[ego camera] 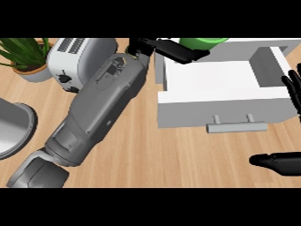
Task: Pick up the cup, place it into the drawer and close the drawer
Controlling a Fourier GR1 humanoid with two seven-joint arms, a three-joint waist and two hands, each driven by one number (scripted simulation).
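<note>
Placement is underway: the left hand (178, 50) grips the green plastic cup (203, 43) above the open white box-shaped drawer (211, 79); next, lowering and letting go. The right hand (299, 128) rests open nearby.

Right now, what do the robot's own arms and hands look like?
The left forearm is a chunky grey shell of smooth panels with darker seams and a small dark marking near the wrist. Both the left hand and right hand are glossy black, with slim jointed fingers. No cables show.
</note>
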